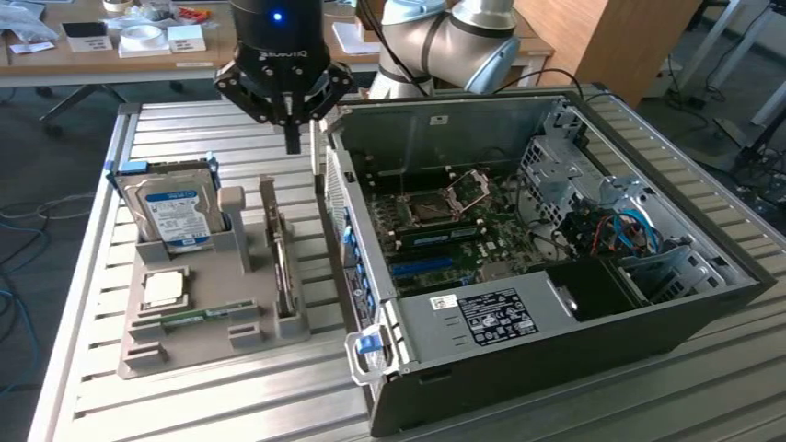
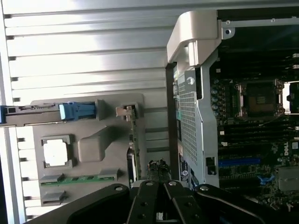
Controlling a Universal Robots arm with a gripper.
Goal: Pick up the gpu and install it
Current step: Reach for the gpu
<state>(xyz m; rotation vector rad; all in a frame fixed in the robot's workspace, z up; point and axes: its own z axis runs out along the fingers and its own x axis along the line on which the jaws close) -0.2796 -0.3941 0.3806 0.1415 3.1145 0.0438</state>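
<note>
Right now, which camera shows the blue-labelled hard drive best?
The exterior view: the hard drive stands in the gray holder with its label facing the camera. The wrist view looks down on its thin top edge.

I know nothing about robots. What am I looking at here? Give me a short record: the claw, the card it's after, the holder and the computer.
claw: shut, nothing in it, hanging over the gap between holder and case
gpu: standing on edge in the holder, on the side nearest the case, not touched
holder: gray; also carries a hard drive, a chip and a memory stick
case: side open, motherboard exposed
progress: gpu not yet picked up
</note>
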